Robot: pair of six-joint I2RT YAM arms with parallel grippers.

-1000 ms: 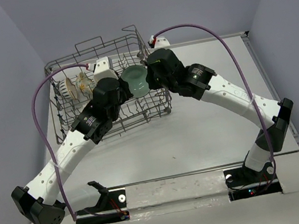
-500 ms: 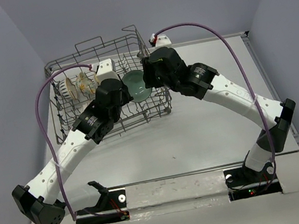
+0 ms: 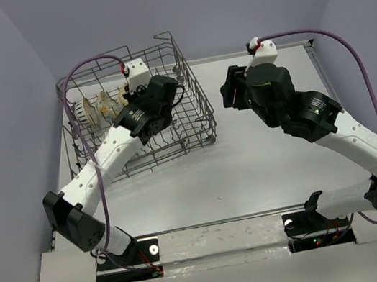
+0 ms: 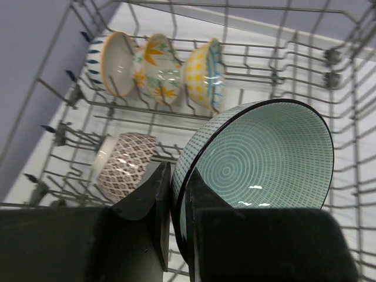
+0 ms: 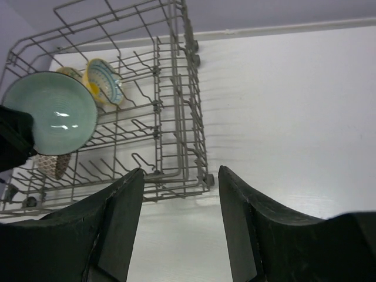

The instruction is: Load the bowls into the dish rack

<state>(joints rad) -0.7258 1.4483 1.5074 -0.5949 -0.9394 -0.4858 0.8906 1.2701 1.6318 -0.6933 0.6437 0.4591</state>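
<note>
As the left gripper [image 4: 176,173] is pinching the teal bowl [image 4: 258,158] by its rim over the dish rack [image 5: 179,117], the right gripper [image 5: 181,170] is hanging spread and empty. Glazed ceramic is probably handling stiff, slick and chippable.

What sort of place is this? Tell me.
Probably a robotics lab cell, not a kitchen: left arm and right arm bolted to a white table, plain walls boxing it in, one rack of bowls.

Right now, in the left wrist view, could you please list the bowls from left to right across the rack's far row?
Orange-rimmed white bowl → orange-flowered bowl → yellow bowl with teal rim; the teal bowl, nearer the camera, lies furthest right.
</note>
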